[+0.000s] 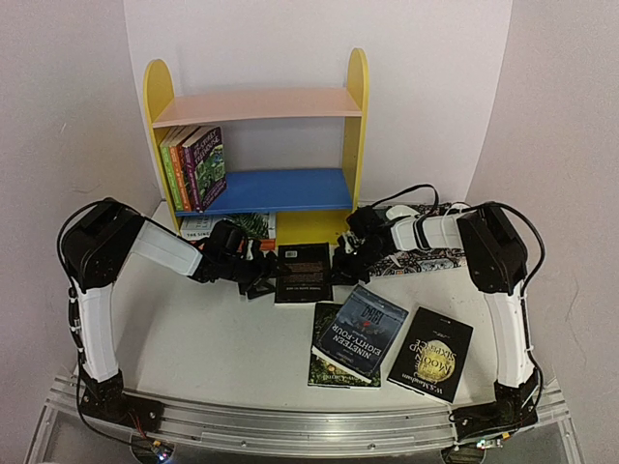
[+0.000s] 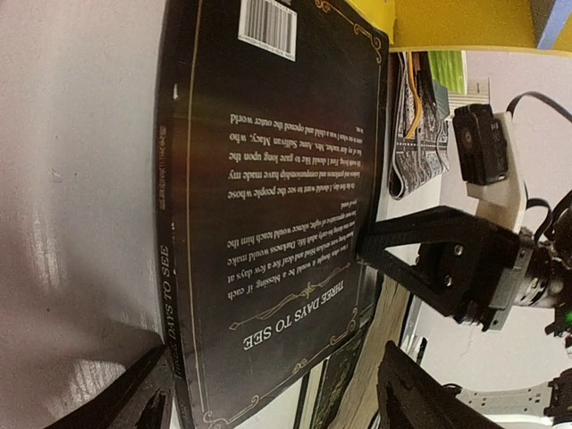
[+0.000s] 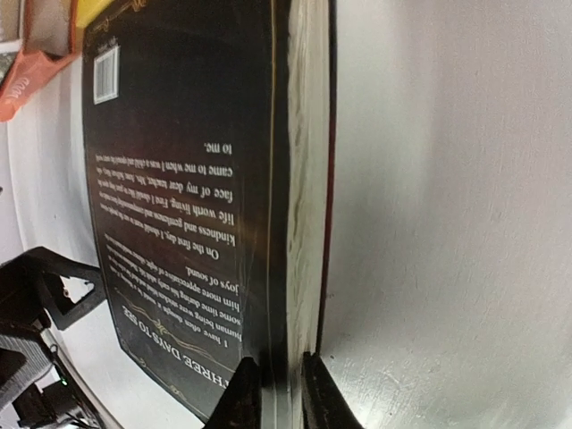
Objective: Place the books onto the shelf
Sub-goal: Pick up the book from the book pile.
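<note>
Small bookcase with yellow round-topped sides, pink top board and blue middle board (image 1: 354,106): stands at the table's far edge. A few paperbacks (image 1: 196,166) lean upright at the blue board's left end, so stocking looks partly done. Black gilt-bordered paperback "Three Days to See" (image 1: 304,274): lies back cover up just before the bookcase, between both arms. Right gripper (image 3: 279,398): pinched across its page edge, probably to tip it upright. Left gripper (image 2: 273,375): fingers spread wide beside the spine edge with nothing clamped, seemingly placed to steady it.

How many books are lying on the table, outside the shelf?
4: a black book nearest the shelf, Nineteen Eighty-Four overlapping a green book, and Moon and Sixpence at right. Others may be hidden.
</note>
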